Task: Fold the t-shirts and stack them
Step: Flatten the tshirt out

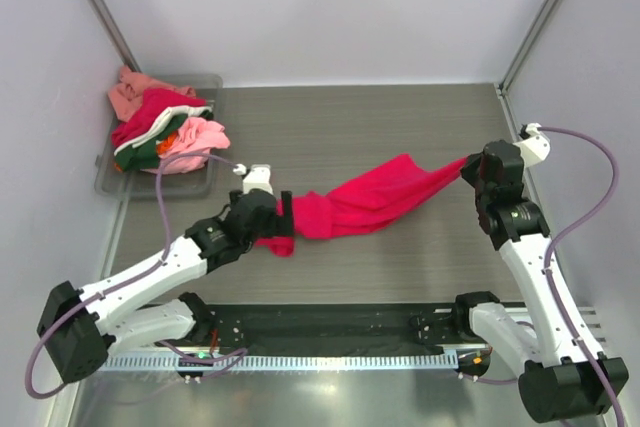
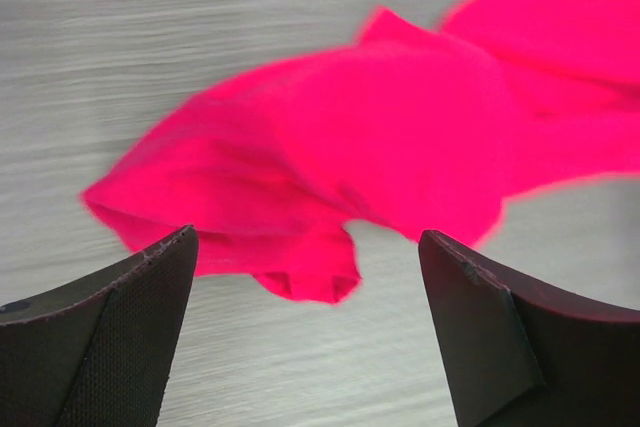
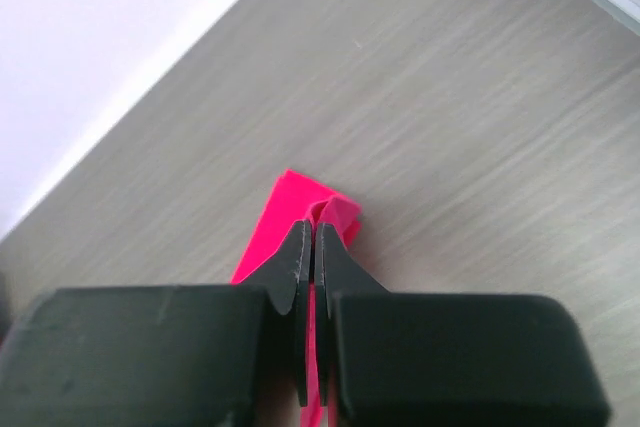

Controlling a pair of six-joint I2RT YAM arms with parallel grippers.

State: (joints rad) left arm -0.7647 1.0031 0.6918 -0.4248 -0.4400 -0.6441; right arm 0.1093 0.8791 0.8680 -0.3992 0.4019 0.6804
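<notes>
The wood-grain table (image 1: 400,127) bears a crimson t-shirt (image 1: 370,202) across its middle and a grey bin (image 1: 125,182) far left.

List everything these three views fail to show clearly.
Top view: the left end of the crimson-red cloth t-shirt is hidden under the left gripper.
Top view: the heaped t-shirts in the grey plastic bin overlap; their count is unclear.
Left wrist view: the shirt is blurred and cut off by the right edge.
Right wrist view: the right gripper, its fingers shut on the shirt, hides most of it.
</notes>
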